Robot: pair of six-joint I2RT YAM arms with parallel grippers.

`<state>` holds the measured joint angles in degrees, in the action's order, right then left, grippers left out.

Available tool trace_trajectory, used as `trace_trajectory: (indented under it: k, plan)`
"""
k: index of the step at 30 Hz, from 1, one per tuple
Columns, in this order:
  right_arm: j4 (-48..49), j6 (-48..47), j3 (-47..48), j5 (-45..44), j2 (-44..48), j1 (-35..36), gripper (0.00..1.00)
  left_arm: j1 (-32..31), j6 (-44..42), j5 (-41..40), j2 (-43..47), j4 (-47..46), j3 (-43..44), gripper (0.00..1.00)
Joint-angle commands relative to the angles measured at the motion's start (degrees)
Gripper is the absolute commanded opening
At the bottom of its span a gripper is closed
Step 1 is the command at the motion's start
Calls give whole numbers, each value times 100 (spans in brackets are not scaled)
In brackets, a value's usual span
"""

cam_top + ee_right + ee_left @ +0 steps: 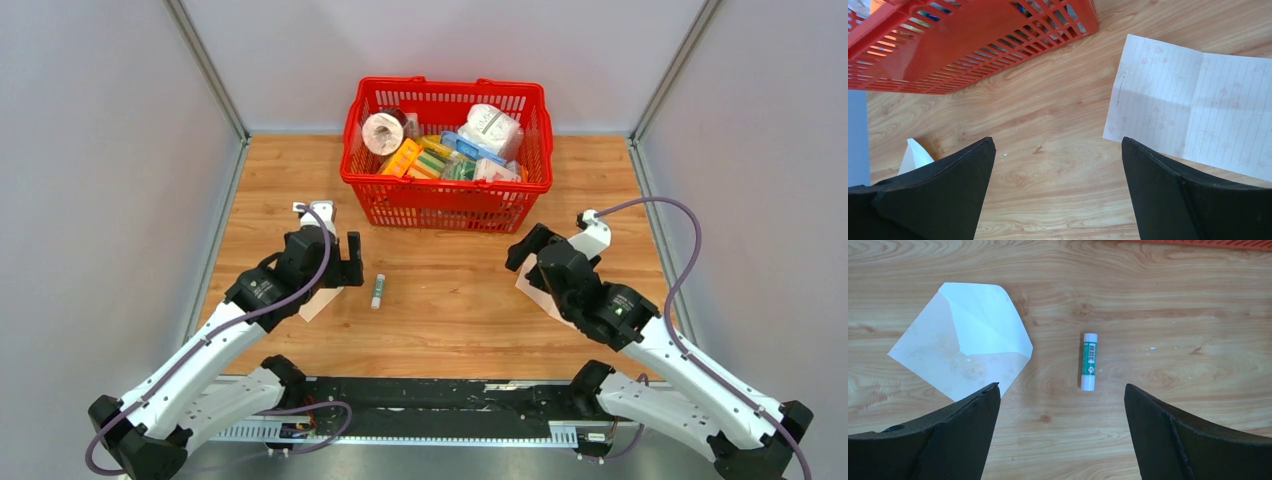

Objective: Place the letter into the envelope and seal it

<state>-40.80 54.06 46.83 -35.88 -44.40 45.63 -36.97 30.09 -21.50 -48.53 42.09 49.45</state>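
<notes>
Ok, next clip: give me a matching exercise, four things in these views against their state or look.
Things:
1 envelope
2 letter
3 glue stick
4 basket

States:
A lined sheet, lying flat, fold creases showing
B flap open
C red, full of goods
D lying on its side, apart from everything else

Pairs: 1-B; 2-A; 3-D; 4-C

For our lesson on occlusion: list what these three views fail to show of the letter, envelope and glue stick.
Letter: right wrist view, cut off by the right edge; overhead, mostly under the right arm.
Envelope: overhead, mostly under the left arm.
Glue stick: label print too small, every view.
</notes>
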Motion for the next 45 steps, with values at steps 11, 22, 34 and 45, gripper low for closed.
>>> trace_trajectory:
  k: [11, 22, 34, 45]
  plan:
    - [-1158, 174, 450, -307, -657, -413, 100, 15, 58, 2366, 152, -1403, -347, 100]
    - [-1010, 166, -384, 1153, -393, -2768, 100, -434, 279, 2589, -648, -2363, -463, 100]
    - [-710, 140, -641, 1382, -500, -3183, 100, -987, 454, 3187, -2870, -3812, 459, 98]
    - [-1738, -220, 633, 1268, 721, -3192, 100, -1752, 1209, 3494, -6174, -4604, 2471, 67]
